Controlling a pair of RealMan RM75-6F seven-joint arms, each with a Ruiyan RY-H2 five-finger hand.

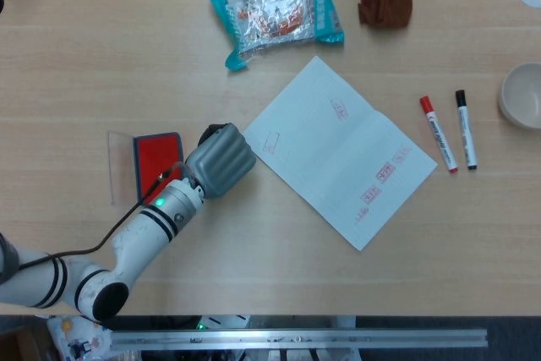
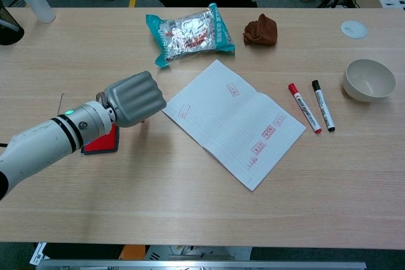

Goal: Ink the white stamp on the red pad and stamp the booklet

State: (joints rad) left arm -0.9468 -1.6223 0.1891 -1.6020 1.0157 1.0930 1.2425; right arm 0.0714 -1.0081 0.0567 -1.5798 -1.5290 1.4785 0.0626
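My left hand is curled into a fist just left of the booklet, above the right edge of the red ink pad. The white stamp is hidden inside the fist, so I cannot see it. The open booklet lies slanted at mid-table, with a red stamp mark near its left corner and several more on the right page. The right hand shows in neither view.
A teal snack packet and a brown cloth lie at the far side. A red marker and a black marker lie right of the booklet, beside a bowl. The pad's clear lid lies to its left.
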